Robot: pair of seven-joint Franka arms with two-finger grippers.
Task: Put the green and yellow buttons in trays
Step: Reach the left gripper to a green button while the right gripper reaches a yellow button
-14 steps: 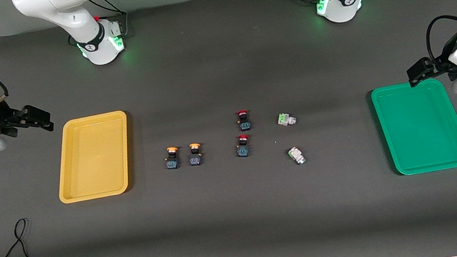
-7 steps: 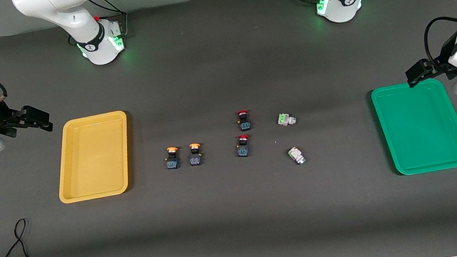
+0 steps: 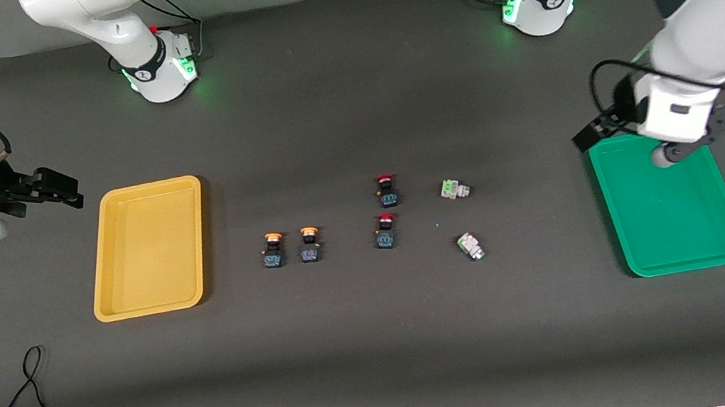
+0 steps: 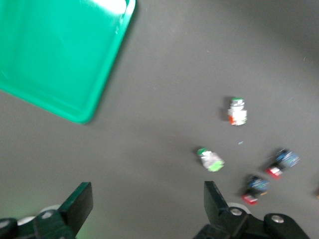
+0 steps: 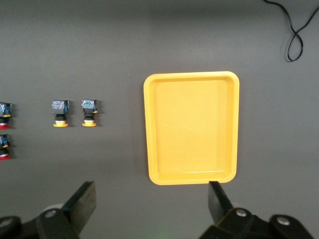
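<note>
Two orange-yellow-capped buttons (image 3: 291, 247) lie side by side near the yellow tray (image 3: 148, 247); both trays lie flat. Two pale green buttons (image 3: 462, 217) lie tipped over, nearer the green tray (image 3: 672, 215).

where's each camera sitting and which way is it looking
Front view: high across the table, facing both arm bases; shows yellow tray, green tray, left gripper, right gripper.
Left wrist view: looks down past its open jaws at the green tray's corner and green buttons.
Right wrist view: looks down past its open jaws at the yellow tray, shared with the front view.

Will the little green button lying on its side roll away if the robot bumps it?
Probably a little. The nearer green button lies tipped over on the table, and its silver end looks round, so it may roll or spin. It looks tiny and light, so it could slip between open fingers.
</note>
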